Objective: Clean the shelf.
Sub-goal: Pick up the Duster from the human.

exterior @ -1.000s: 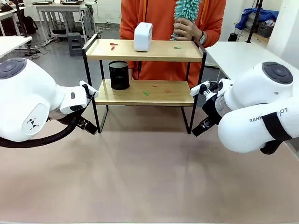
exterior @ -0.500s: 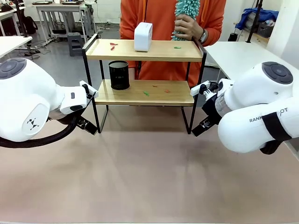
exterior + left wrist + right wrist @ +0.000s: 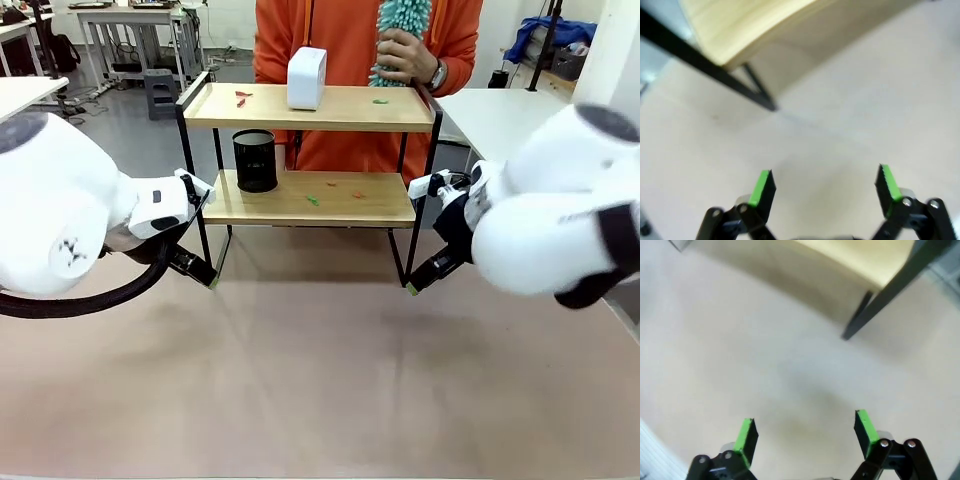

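Observation:
The shelf [image 3: 310, 108], two light wooden boards in a black frame, stands at the far middle of the table. On its top board sit a white box [image 3: 306, 78] and small red and green scraps [image 3: 240, 97]. A black mesh cup [image 3: 255, 160] and more scraps [image 3: 313, 199] lie on the lower board. Behind it a person holds a teal duster [image 3: 402, 22]. My left gripper [image 3: 205, 273] hangs open by the shelf's front left leg [image 3: 760, 92]. My right gripper [image 3: 418, 281] is open by the front right leg [image 3: 860, 322]. Both sets of green pads [image 3: 760, 188] [image 3: 863, 426] hold nothing.
The tan tabletop [image 3: 320, 380] stretches bare in front of the shelf. A white table [image 3: 490, 120] stands at the right, another [image 3: 25, 95] at the far left. The person in orange stands close behind the shelf.
Both arms have shifted slightly, and each gripper has risen a little above the table beside the shelf legs. The person's hand with the duster has risen slightly.

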`<state>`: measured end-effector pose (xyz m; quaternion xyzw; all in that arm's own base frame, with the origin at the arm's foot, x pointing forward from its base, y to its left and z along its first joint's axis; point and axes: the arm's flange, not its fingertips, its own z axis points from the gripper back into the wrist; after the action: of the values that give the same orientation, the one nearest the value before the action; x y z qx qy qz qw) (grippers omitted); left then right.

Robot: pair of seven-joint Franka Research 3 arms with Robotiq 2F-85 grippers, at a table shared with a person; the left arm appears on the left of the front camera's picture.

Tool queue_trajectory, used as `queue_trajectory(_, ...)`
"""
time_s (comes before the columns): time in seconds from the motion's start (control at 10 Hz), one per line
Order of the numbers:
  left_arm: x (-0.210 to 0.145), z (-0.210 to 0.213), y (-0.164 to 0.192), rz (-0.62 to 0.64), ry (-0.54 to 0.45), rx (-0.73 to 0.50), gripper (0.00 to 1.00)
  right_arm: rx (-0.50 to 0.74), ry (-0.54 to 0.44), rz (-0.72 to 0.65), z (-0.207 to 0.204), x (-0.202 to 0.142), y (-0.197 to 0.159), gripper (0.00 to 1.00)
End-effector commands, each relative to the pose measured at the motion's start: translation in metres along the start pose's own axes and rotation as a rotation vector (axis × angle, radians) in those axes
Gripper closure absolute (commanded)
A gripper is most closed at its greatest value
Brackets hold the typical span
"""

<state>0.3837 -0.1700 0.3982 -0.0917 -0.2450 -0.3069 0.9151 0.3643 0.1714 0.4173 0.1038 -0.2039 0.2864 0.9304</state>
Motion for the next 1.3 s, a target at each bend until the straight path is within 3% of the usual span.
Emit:
queue_trajectory(0.0, -0.032, 0.105, 0.029, 0.105, -0.041, -0.261, 0.00, 0.214, -0.064, -0.171, 0.130, -0.032, -0.014, 0.00)
queue_trajectory(0.1, -0.047, 0.137, 0.042, 0.153, -0.112, -0.386, 0.00, 0.282, -0.114, -0.195, 0.164, -0.052, -0.021, 0.00)
queue_trajectory(0.2, -0.073, 0.176, 0.068, 0.271, -0.241, -0.432, 0.00, 0.366, -0.196, -0.257, 0.199, -0.083, -0.047, 0.00)
queue_trajectory(0.3, -0.114, 0.209, 0.101, 0.428, -0.458, -0.508, 0.00, 0.467, -0.320, -0.404, 0.223, -0.120, -0.092, 0.00)
queue_trajectory(0.5, -0.178, 0.211, 0.154, 0.640, -0.710, -0.625, 0.00, 0.619, -0.476, -0.666, 0.216, -0.180, -0.173, 0.00)
queue_trajectory(0.6, -0.196, 0.189, 0.172, 0.739, -0.769, -0.691, 0.00, 0.682, -0.582, -0.808, 0.198, -0.209, -0.206, 0.00)
queue_trajectory(0.8, -0.213, 0.138, 0.197, 0.891, -0.763, -0.756, 0.00, 0.673, -0.698, -0.938, 0.163, -0.254, -0.237, 0.00)
queue_trajectory(0.9, -0.214, 0.120, 0.210, 0.976, -0.684, -0.704, 0.00, 0.443, -0.645, -0.995, 0.150, -0.262, -0.229, 0.00)
queue_trajectory(1.0, -0.225, 0.206, 0.239, 0.878, -0.747, -0.699, 0.00, 0.655, -0.600, -0.945, 0.206, -0.272, -0.252, 0.00)
queue_trajectory(1.2, -0.225, 0.206, 0.239, 0.878, -0.747, -0.699, 0.00, 0.655, -0.600, -0.945, 0.206, -0.272, -0.252, 0.00)
